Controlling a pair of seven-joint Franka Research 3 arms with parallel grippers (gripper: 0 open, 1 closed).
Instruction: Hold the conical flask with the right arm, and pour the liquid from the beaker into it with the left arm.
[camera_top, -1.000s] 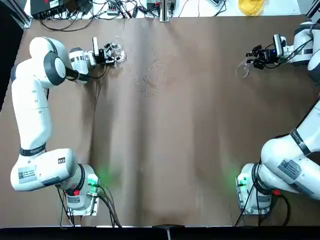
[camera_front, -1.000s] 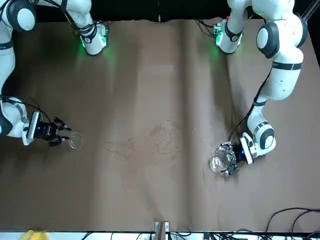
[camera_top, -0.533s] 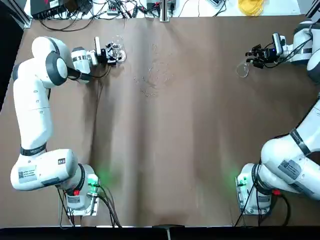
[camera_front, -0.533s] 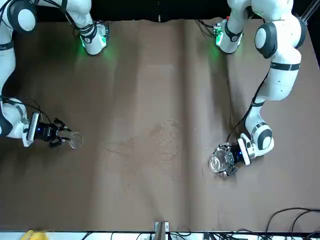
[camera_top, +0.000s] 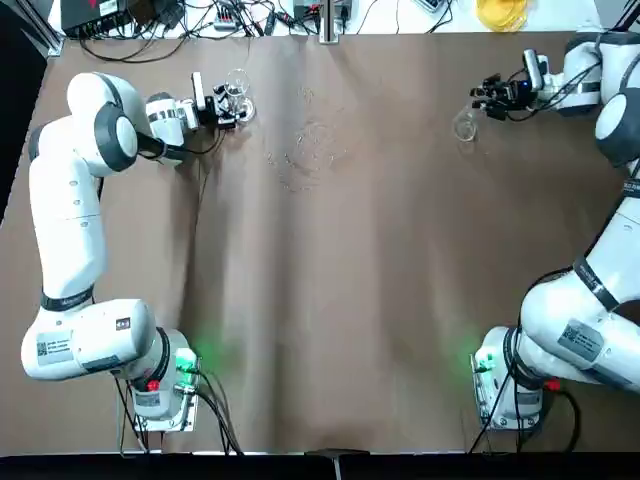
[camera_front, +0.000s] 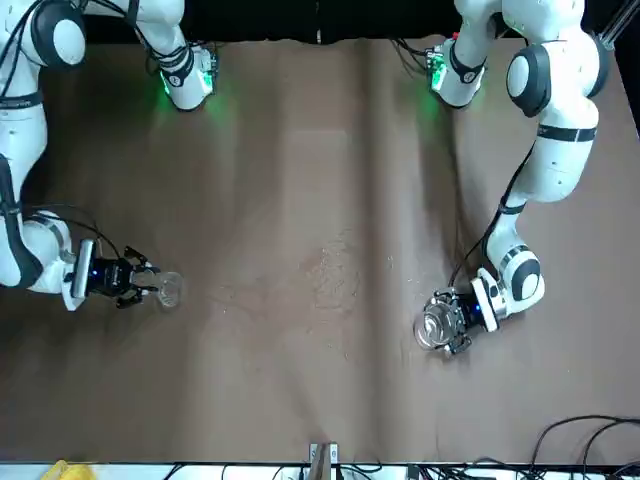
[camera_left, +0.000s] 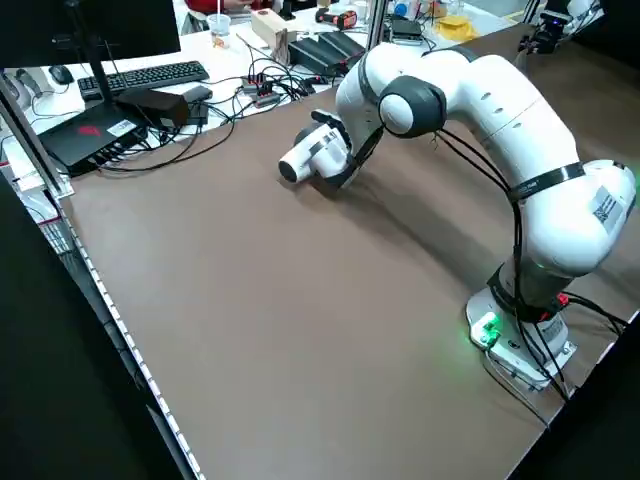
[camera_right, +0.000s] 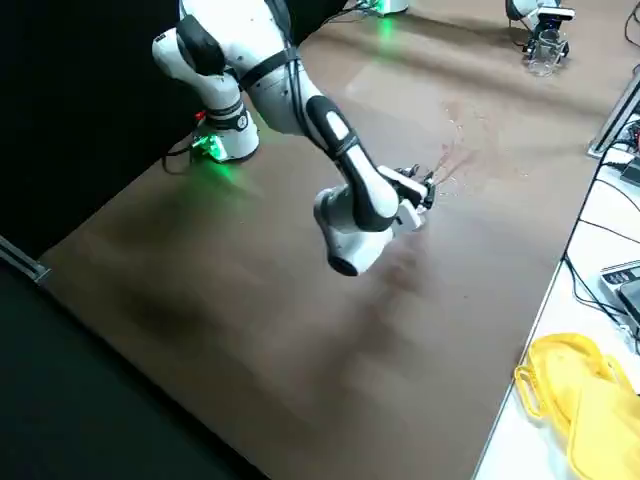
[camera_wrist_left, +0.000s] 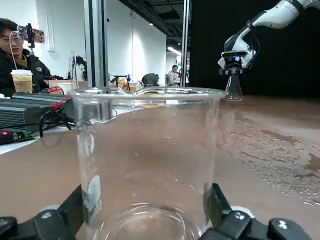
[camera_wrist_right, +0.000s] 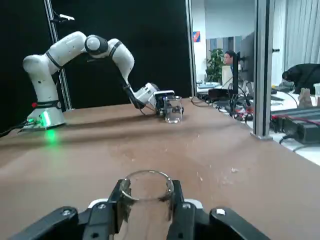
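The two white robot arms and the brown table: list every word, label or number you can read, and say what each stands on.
No text can be read anywhere.
White stickers on the left white robot arm and right white robot arm: print too small.
Clear glass beaker: no markings visible.

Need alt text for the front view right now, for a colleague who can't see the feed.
Two white arms reach across a brown table. At picture left, the right gripper holds the conical flask; at picture right, the left gripper holds the beaker, far apart, with wet splashes between them.
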